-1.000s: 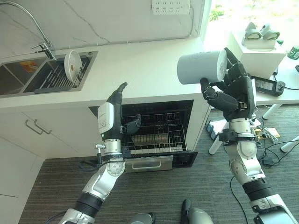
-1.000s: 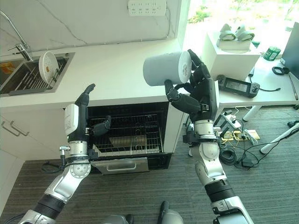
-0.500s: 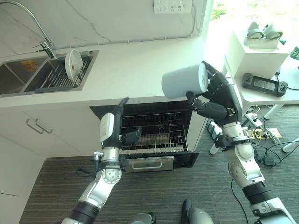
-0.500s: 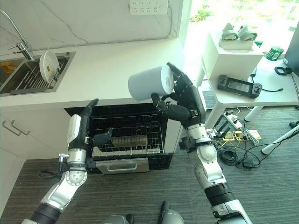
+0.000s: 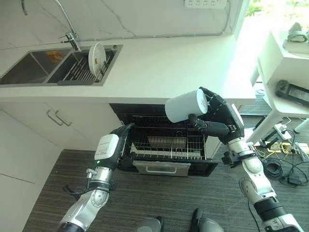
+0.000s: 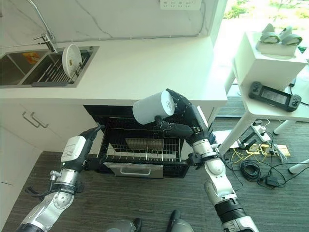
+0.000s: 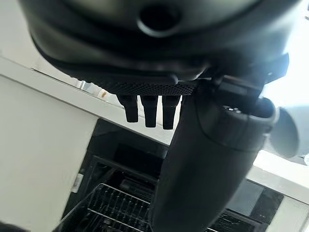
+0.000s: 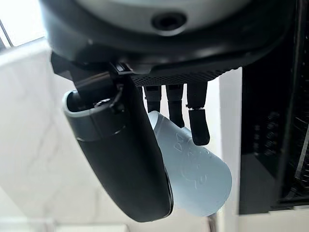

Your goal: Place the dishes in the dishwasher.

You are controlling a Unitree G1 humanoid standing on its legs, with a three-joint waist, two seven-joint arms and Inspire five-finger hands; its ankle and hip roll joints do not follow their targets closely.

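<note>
Above open dishwasher rack (image 5: 166, 147): cup (image 5: 186, 105) clamped in right hand (image 5: 218, 123), tilted. Grip loose = drop, crack. Left hand (image 5: 112, 147) at rack edge, fingers straight, empty.

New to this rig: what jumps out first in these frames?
The right hand holds a pale grey cup on its side, above the open dishwasher with its wire rack pulled out under the counter. The left hand, fingers straight, sits at the rack's left edge. Farther left, a white plate stands on edge in the sink.
</note>
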